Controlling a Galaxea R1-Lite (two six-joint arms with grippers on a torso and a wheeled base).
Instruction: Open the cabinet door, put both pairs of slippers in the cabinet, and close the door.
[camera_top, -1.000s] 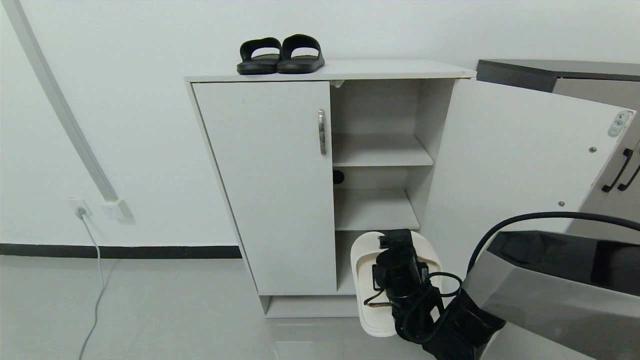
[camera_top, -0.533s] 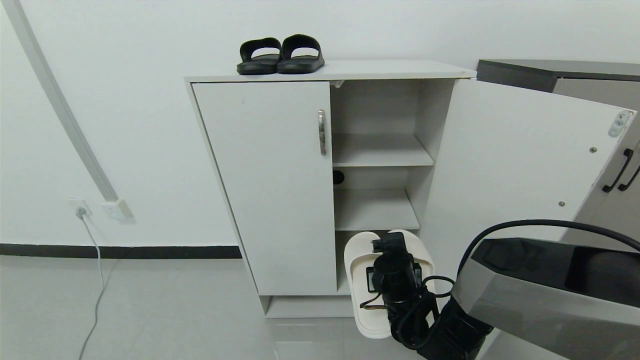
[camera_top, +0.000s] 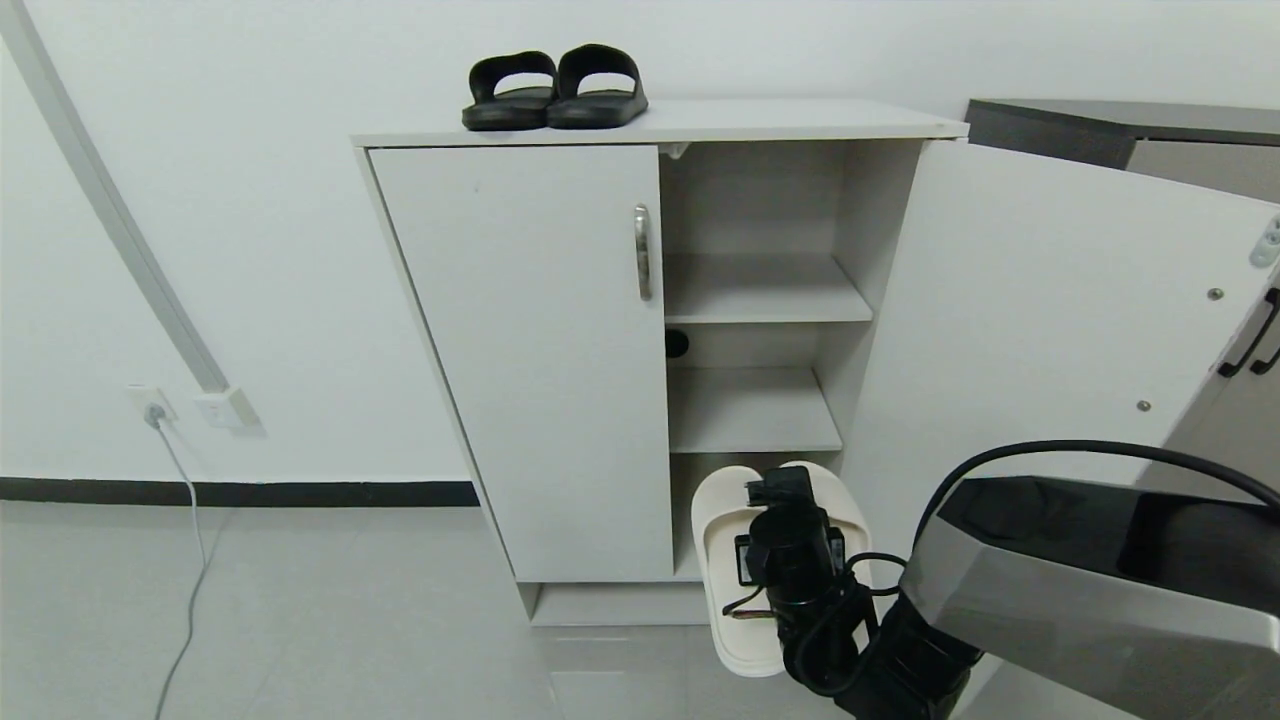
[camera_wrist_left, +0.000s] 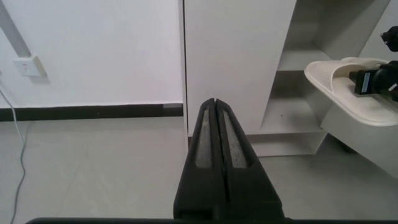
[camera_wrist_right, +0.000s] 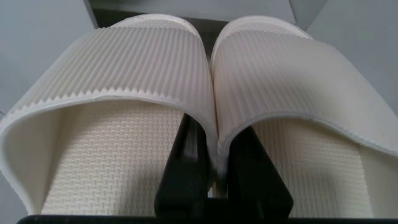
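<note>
Slippers (camera_wrist_right: 137, 68), cream, ribbed rounded straps

Wht wall (camera_top: 250, 200), grey tile flr (camera_top: 300, 620), sockets (camera_top: 218, 408)

The white cabinet (camera_top: 780, 118) stands at frame centre, its right door (camera_top: 1030, 320) swung wide open (the left door (camera_top: 520, 360) is shut). On its top, upper centre, black slippers (camera_top: 555, 90) sit side by side. Lower centre, cream slippers (camera_top: 720, 560), pressed together, are off the floor at the bottom compartment's mouth.

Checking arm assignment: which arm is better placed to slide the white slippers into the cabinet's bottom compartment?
Right. The right gripper holds both white slippers before the open bottom compartment. The left gripper is shut, empty, facing the closed door.
</note>
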